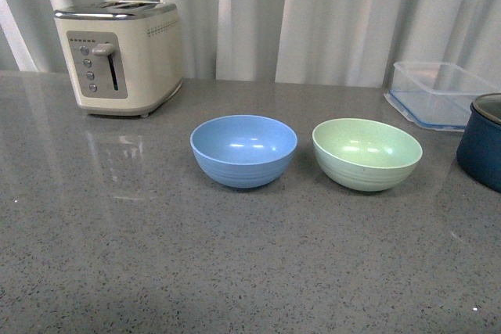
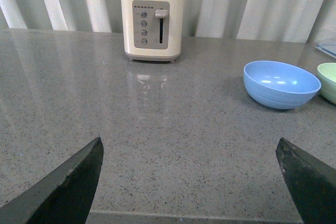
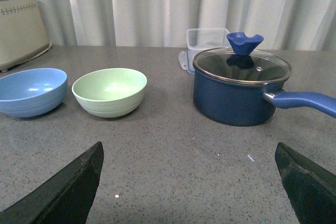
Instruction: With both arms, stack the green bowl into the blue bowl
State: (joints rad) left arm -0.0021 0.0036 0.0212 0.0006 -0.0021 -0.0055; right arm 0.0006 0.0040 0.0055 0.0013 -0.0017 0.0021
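The blue bowl (image 1: 243, 149) stands upright and empty at the middle of the grey counter (image 1: 156, 256). The green bowl (image 1: 366, 153) stands just to its right, a small gap between them, also empty. Neither arm shows in the front view. In the left wrist view my left gripper (image 2: 190, 145) is open and empty over bare counter, with the blue bowl (image 2: 281, 84) far ahead and the green bowl's edge (image 2: 328, 81) beyond it. In the right wrist view my right gripper (image 3: 189, 148) is open and empty, well short of the green bowl (image 3: 109, 91) and the blue bowl (image 3: 31, 91).
A cream toaster (image 1: 120, 56) stands at the back left. A clear plastic container (image 1: 438, 93) sits at the back right. A dark navy pot (image 3: 241, 85) with a glass lid and a long handle (image 3: 307, 102) stands right of the green bowl. White curtains hang behind the counter.
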